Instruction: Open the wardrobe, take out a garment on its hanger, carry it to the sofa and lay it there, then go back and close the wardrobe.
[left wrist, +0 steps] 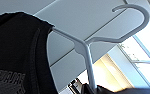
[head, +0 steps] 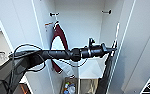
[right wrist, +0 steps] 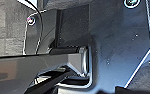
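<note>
Clearly, left jaws grip the hanger [left wrist: 87, 50] bearing the garment [left wrist: 16, 55]; print unreadable.

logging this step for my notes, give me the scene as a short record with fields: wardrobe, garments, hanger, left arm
wardrobe: wardrobe open, white interior showing
black garment: black garment hangs down from the gripper end of the arm, in front of the open wardrobe
hanger: white hanger carries the black garment, its hook free of any rail
left arm: left gripper stretched forward at the hanger; fingers hard to make out
other garment: maroon garment with a white panel hanging inside, on the left
lower wardrobe: box of small items
</note>
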`<state>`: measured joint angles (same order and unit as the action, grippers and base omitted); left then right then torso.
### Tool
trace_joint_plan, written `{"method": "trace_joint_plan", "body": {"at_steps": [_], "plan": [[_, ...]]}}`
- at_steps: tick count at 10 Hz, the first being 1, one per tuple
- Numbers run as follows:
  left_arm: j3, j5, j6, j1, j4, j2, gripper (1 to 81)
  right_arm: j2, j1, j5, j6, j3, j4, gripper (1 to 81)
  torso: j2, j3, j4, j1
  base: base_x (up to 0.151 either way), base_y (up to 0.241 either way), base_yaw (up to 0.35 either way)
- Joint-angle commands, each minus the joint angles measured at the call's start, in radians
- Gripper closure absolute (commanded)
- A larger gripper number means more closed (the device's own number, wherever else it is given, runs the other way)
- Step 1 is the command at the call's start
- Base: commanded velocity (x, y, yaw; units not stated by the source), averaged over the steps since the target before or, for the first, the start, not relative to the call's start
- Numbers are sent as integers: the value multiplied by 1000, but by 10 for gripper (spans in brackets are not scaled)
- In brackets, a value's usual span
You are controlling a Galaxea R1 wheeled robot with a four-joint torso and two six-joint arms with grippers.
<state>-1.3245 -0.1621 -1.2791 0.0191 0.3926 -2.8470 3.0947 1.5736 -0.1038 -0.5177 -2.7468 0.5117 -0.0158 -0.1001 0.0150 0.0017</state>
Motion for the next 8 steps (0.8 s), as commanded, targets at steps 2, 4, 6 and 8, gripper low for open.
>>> {"method": "trace_joint_plan", "body": {"at_steps": [2, 4, 6, 8], "plan": [[13, -56, 20, 167, 19, 3, 811, 12, -31, 46, 2, 7, 8, 10, 0, 0, 0, 0, -118, 0, 0], [13, -54, 20, 167, 19, 4, 811, 12, -31, 46, 2, 7, 10, 10, 0, 0, 0, 0, -118, 0, 0], [16, -56, 20, 167, 19, 9, 811, 12, -31, 46, 2, 9, 10, 10, 0, 0, 0, 0, -119, 0, 0], [24, -56, 20, 166, 20, 10, 811, 12, -30, 46, 2, 7, 8, 10, 0, 0, 0, 0, -119, 0, 0]]}}
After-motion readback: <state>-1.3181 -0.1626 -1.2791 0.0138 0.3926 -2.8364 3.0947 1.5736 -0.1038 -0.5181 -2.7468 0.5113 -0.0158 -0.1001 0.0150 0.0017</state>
